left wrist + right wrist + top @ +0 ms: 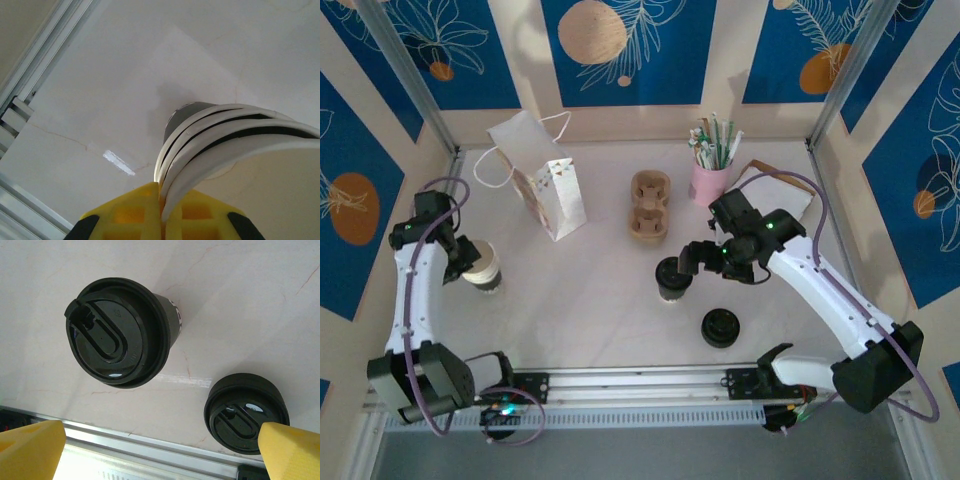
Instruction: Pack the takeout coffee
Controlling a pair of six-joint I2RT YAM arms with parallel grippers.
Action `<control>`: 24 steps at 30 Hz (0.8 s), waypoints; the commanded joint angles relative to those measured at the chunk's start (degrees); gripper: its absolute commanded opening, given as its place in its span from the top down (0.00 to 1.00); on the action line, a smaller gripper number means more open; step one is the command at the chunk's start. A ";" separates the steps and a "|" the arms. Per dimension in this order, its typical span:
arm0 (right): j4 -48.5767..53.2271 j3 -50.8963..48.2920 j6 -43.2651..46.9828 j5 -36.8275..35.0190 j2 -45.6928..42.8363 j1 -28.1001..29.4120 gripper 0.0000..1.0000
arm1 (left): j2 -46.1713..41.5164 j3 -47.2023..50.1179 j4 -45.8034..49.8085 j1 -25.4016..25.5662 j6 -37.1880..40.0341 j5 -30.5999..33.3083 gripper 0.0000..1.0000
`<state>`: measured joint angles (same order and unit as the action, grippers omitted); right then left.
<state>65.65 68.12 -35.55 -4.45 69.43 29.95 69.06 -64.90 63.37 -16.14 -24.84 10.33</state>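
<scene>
Yellow-fingered right gripper [160, 455] hangs above the coffee cup [117, 332], jaws spread wide and empty. The cup stands upright mid-table with its black lid on. The left gripper [161, 210] is clamped on the rim of a stack of paper cups [225, 135] at the table's left side.

Handling, by estimate: thin paper wall, crushable, and the lid may pop. Grip the wall below the lid, lightly.

A spare lid sits near, toward the front rail [165, 445]. Open table separates the cup from the paper bag [548, 185].

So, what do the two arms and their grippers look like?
Left arm and right arm: white links, black joints, a purple cable looping along each, small green lights near the wrists. Fingers are yellow blocks with square pockets.
</scene>
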 commanded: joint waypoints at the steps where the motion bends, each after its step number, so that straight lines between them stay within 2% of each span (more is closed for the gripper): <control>1: 1.70 -0.44 0.93 1.37 -1.25 -0.38 0.01 | 2.44 -1.30 -2.06 -2.97 1.41 -1.63 0.99; 6: 1.94 -0.28 1.10 1.37 -0.90 -0.42 0.01 | 5.84 -2.35 -3.17 -6.21 0.72 -1.28 0.98; 9: 2.12 -0.11 1.09 1.20 -0.87 -0.34 0.01 | 6.08 -2.72 -3.39 -7.14 0.66 -1.11 0.94; 12: 2.13 -0.04 1.12 1.24 -0.70 -0.42 0.01 | 5.69 -2.57 -3.43 -7.44 0.71 -1.14 0.76; 15: 1.98 -0.07 1.17 1.54 -0.53 -0.39 0.01 | 5.52 -2.30 -3.56 -7.52 0.85 -1.67 0.63; 24: 2.08 0.79 1.19 1.11 -0.92 -0.42 0.01 | 1.64 -6.30 -0.45 -7.51 2.44 -4.07 0.38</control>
<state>66.46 68.12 -35.33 -4.43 69.43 29.91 74.13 -67.70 60.27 -23.03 -23.66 8.29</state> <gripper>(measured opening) 0.990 0.611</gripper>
